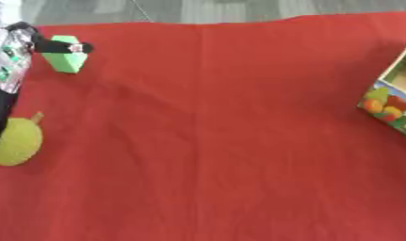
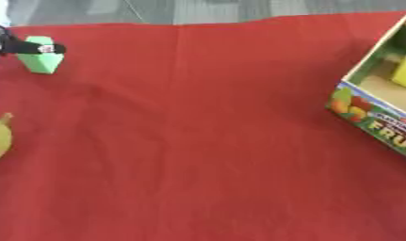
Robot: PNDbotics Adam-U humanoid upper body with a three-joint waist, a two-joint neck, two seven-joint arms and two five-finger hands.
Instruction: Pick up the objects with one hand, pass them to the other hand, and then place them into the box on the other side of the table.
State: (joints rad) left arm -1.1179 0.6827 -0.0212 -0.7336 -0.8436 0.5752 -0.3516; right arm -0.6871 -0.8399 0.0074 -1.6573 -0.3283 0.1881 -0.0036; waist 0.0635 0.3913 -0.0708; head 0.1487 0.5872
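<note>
a green block (image 1: 66,60) sits at the far left of the red cloth. a yellow-green round fruit (image 1: 16,141) with a stem lies nearer. the open fruit-printed box (image 2: 379,89) holds something yellow at the right edge.

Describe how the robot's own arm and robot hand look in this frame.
Only the left side shows, at the left edge. The left robot hand appears as a slim black finger with a small white and red marking near its rounded tip. Behind it the left arm is black with silver-grey plates bearing small green marks. No right arm or hand is in view.
</note>
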